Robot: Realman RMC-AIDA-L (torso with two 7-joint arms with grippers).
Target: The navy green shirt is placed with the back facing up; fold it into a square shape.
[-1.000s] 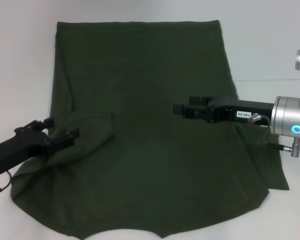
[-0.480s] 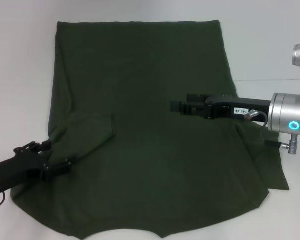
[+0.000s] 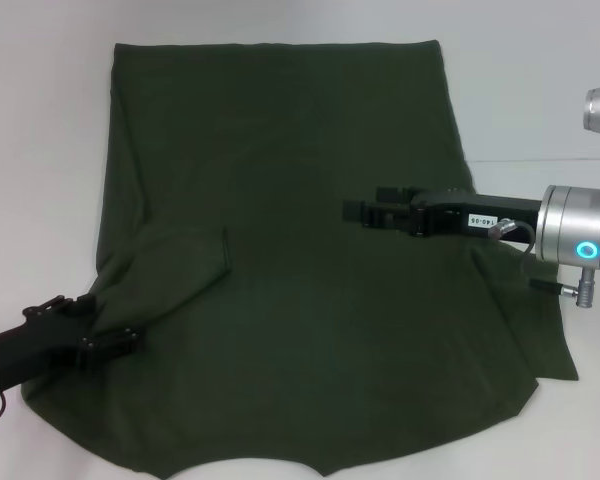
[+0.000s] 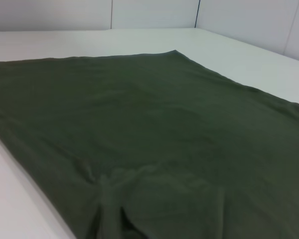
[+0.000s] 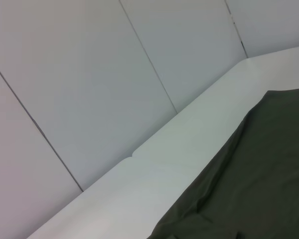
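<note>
The navy green shirt (image 3: 300,150) lies flat on the white table, plain side up, hem at the far end. Its left sleeve (image 3: 180,265) is folded inward onto the body. My left gripper (image 3: 90,322) is low over the shirt's near left edge, open, with nothing between its fingers. My right gripper (image 3: 372,205) hovers over the right middle of the shirt, pointing left, open and empty. The left wrist view shows the shirt (image 4: 139,114) spread out with a small pucker close by. The right wrist view catches only a shirt (image 5: 269,174) edge.
Around the shirt, the white table (image 3: 40,120) is bare on the left, right and far sides. A wall of pale panels (image 5: 89,74) rises behind the table's far edge. The shirt's right sleeve (image 3: 550,340) sticks out under my right arm.
My left gripper has come down low beside the folded sleeve, staying open. The right gripper has barely shifted.
</note>
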